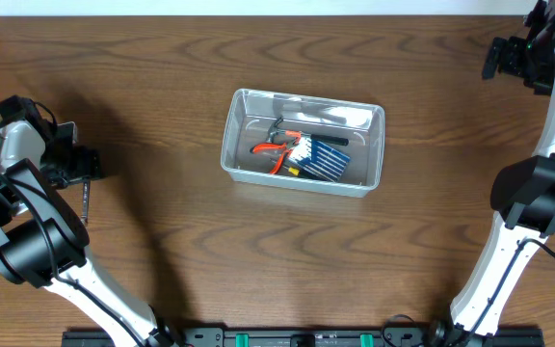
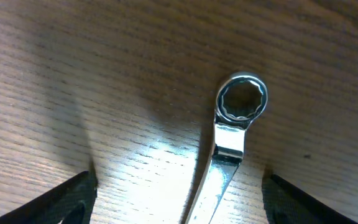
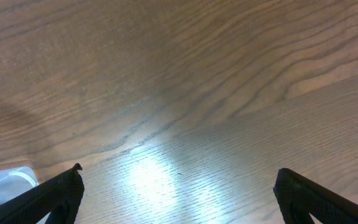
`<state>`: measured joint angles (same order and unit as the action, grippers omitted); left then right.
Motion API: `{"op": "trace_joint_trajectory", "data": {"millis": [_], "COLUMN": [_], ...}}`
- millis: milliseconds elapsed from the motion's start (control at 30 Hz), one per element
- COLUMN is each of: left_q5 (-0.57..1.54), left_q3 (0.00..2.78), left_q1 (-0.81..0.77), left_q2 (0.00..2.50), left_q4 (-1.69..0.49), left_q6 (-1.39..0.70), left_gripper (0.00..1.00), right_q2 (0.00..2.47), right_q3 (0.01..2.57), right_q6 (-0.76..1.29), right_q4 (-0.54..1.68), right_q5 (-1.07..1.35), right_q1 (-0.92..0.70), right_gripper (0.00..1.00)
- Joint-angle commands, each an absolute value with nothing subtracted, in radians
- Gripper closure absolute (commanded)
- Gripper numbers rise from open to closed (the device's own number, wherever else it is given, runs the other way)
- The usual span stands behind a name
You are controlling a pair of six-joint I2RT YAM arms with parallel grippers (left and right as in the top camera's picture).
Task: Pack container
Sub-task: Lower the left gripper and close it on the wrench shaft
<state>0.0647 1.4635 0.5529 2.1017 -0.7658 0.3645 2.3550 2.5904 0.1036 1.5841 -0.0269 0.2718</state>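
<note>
The grey container (image 1: 234, 145) stands mid-table and holds orange-handled pliers (image 1: 276, 149) and a blue screwdriver-set case (image 1: 324, 159). At the far left my left gripper (image 1: 78, 166) hangs low over a steel wrench (image 1: 85, 200). In the left wrist view the wrench's ring end (image 2: 242, 99) lies ahead, and its shank (image 2: 215, 186) runs back between my left gripper's (image 2: 180, 186) open jaws, with a gap on each side. My right gripper (image 1: 507, 58) is at the far right back corner, open (image 3: 179, 171) over bare wood. A corner of the container (image 3: 2, 182) shows at the right wrist view's lower left.
The wood-grain table (image 1: 162, 77) ends at a pale strip along the back edge. Both arm bases stand at the front edge, and the right arm's white link (image 1: 509, 241) rises along the right side.
</note>
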Motion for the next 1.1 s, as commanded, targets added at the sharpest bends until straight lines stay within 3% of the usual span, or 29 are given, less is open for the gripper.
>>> {"op": "trace_joint_trajectory", "data": {"millis": [0,300,800,1067], "left_q5": [0.060,0.060,0.147,0.146], "left_q3": [1.465,1.465,1.465,1.465], "left_q1": [0.558,0.558,0.557,0.557], "left_q2": [2.121,2.121,2.121,2.121], "left_q4": [-0.770,-0.773,-0.771,-0.772], "left_q6": [0.373,0.365,0.362,0.362], "left_gripper": [0.20,0.50,0.57,0.66], "right_q2": [2.339,2.339,2.339,2.339], "right_q3": [2.589,2.589,2.589,2.589], "right_q6": [0.119,0.119,0.119,0.119], "right_q4": [1.584,1.584,1.584,1.584], "right_q5": [-0.037,-0.037,-0.037,-0.037], "right_q1": [0.275,0.275,0.275,0.275], "right_gripper": [0.01,0.01,0.01,0.01]}}
